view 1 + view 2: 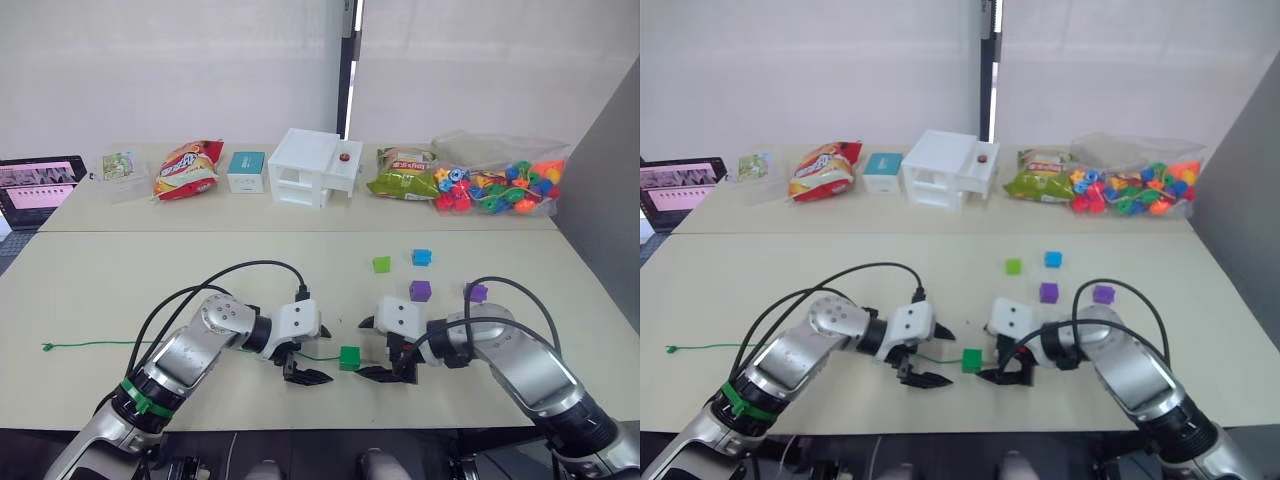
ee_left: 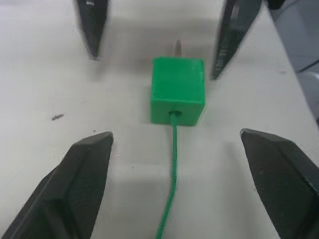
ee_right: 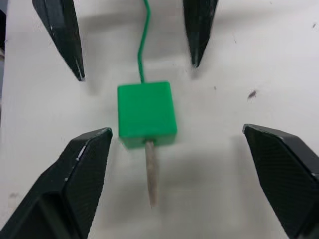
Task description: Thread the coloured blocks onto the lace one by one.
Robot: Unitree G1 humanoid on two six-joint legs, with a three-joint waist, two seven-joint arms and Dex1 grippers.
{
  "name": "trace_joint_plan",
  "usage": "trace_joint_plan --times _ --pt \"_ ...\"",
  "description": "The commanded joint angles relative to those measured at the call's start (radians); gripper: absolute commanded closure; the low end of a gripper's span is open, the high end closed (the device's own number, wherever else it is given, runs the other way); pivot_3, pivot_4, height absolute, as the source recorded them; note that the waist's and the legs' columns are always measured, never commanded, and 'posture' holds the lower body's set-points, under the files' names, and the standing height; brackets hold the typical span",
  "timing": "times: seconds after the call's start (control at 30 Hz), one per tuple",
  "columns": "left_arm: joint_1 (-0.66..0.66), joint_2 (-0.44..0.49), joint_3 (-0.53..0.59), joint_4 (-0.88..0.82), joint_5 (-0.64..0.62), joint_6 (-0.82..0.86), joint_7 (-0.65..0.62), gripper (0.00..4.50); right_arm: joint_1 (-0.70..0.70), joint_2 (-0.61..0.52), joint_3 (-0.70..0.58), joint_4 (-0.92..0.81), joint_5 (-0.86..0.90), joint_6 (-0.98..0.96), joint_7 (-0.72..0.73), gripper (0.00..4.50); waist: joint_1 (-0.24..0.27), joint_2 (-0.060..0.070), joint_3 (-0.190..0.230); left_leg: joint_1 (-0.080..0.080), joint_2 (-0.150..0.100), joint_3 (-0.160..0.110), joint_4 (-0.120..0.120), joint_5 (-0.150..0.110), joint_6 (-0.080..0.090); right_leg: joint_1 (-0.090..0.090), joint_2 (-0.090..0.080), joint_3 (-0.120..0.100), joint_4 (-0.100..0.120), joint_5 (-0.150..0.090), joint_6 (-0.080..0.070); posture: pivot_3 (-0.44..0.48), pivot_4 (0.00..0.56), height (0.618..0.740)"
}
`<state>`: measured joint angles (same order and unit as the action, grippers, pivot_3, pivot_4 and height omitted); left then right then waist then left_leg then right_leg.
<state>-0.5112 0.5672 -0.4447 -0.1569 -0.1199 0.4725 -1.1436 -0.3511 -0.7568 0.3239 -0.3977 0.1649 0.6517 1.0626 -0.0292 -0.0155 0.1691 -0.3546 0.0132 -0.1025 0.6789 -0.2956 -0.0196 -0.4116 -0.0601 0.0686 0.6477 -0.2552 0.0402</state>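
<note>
Green lace (image 2: 173, 164) is seen lying across the pale table (image 1: 120, 290), with one green block (image 1: 348, 358) already threaded on it near the front edge. In the wrist views the string enters a hole in one face of the block, and the stiff pale tip (image 3: 151, 174) sticks out of the opposite face, resting on the table. From the block the lace runs away towards the robot's left, ending in a small knot (image 1: 46, 347) well apart from the block.

The left hand (image 1: 303, 371) is held low just left of the block, its two black fingers spread apart and gripping nothing. The right hand (image 1: 385, 371) is held just right of the block, its fingers likewise spread apart and empty. The block sits between the two hands, touched by neither.

Further back on the table, four loose blocks are scattered: a light green one (image 1: 381, 264), a blue one (image 1: 421, 257) and two purple ones (image 1: 420, 290) (image 1: 477, 292). Along the far edge, snack bags, a white box and a clear bag of coloured beads (image 1: 497, 187) are lined up.
</note>
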Motion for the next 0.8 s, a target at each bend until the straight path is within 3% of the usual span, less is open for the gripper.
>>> trace_joint_plan --times 0.03,0.23,0.53,0.57,0.8 --pt "-0.015 -0.047 -0.034 0.021 0.028 -0.037 0.032 0.4 0.015 -0.032 -0.032 -0.018 0.006 -0.04 0.006 0.0 0.001 0.0 0.0 0.0 0.0 0.0 0.0 0.0 0.0 0.0 0.0 0.0 0.0 0.0 0.0 0.0 0.15 0.74" --pt "-0.016 -0.099 -0.047 0.052 0.026 -0.041 0.032 0.4 0.019 -0.047 -0.023 0.003 -0.009 -0.07 -0.007 0.0 -0.004 0.0 0.0 0.0 0.0 0.001 0.0 0.0 0.0 0.0 0.0 0.0 0.0 0.0 0.0 0.0 0.15 0.74" --pt "-0.014 -0.106 -0.033 0.043 0.017 -0.037 0.02 3.21 0.015 -0.03 0.0 0.021 -0.017 -0.096 -0.015 0.0 0.001 0.0 0.0 0.0 0.0 0.001 0.0 0.0 0.0 0.0 0.0 0.0 0.0 0.0 0.0 0.0 0.15 0.74" --pt "-0.014 -0.106 -0.032 0.042 0.016 -0.038 0.019 3.3 0.014 -0.027 0.005 0.026 -0.02 -0.101 -0.016 0.51 0.001 0.0 0.0 0.0 0.0 0.001 0.0 0.0 0.0 0.0 0.0 0.0 0.0 0.0 0.0 0.0 0.15 0.74" --pt "-0.015 -0.092 -0.016 0.04 0.006 -0.039 0.003 3.3 0.01 -0.034 0.02 0.07 -0.049 -0.144 -0.012 2.85 0.001 0.0 0.0 0.001 0.0 0.001 0.0 0.0 0.0 0.0 0.0 0.0 0.0 0.0 0.0 0.0 0.15 0.74"
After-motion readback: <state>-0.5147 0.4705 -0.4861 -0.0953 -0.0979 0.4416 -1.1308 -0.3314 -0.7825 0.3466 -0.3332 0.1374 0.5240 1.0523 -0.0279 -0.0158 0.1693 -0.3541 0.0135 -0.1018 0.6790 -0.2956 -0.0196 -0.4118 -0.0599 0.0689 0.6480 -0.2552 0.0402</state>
